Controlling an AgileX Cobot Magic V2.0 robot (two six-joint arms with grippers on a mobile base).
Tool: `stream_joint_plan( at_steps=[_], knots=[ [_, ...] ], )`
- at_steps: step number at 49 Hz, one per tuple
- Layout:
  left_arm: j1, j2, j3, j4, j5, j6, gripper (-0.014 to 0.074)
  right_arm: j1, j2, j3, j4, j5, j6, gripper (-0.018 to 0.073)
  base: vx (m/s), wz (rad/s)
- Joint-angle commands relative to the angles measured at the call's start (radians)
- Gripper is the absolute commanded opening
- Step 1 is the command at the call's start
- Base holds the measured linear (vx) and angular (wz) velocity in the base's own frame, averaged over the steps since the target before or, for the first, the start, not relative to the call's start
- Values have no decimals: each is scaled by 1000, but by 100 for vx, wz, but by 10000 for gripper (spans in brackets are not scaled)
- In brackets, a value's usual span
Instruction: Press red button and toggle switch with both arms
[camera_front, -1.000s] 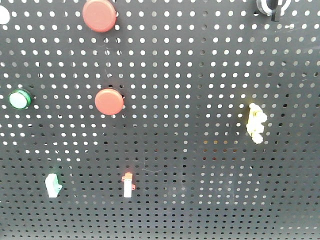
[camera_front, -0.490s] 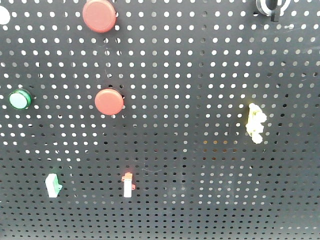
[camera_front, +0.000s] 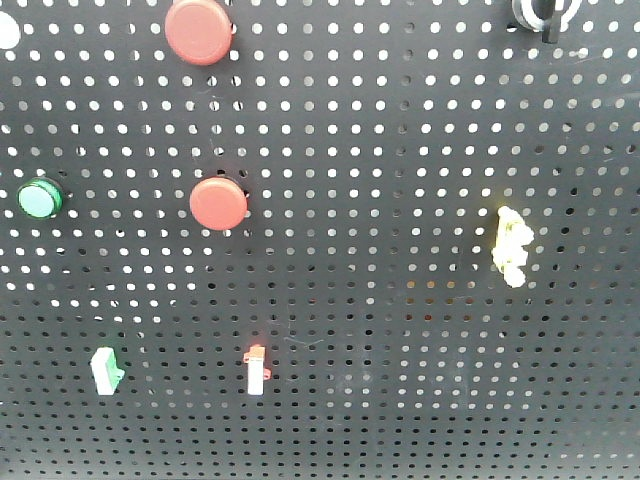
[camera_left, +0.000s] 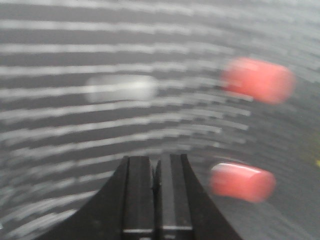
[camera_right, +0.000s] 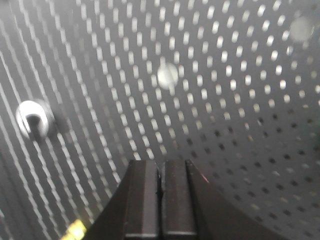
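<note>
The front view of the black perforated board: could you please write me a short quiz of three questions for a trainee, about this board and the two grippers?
1. True or false: on the black perforated board, the green round button sits to the left of the lower red round button.
2. How many red round buttons does the front view show? A) one B) two C) four
3. Fill in: in the wrist views, the left gripper and the right gripper each have their fingers ___ (open or shut).
Key: 1 true; 2 B; 3 shut.
</note>
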Motion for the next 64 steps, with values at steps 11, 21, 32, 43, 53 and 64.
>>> stream_joint_plan(
  at_steps=[11, 21, 32, 43, 53, 64],
  knots=[
    [-74, 214, -236, -465, 58, 409, 1, -7, 16, -32, 3, -49, -68, -3, 0, 0],
    [-74, 335, -333, -458, 59, 394, 1, -7, 16, -32, 3, -49, -68, -3, 0, 0],
    [-74, 415, -409, -458, 53, 377, 1, -7, 16, -32, 3, -49, -70, -3, 0, 0],
    [-74, 477, -447, -457, 34, 353, 1, -7, 16, -32, 2, -48, -71, -3, 0, 0],
    [-74, 484, -446, -427, 62, 315, 1, -7, 16, -32, 0, -49, -71, -3, 0, 0],
    [-74, 378, -446, -424, 180, 376, 1, -7, 16, -32, -1, -10, -77, -3, 0, 0]
  ],
)
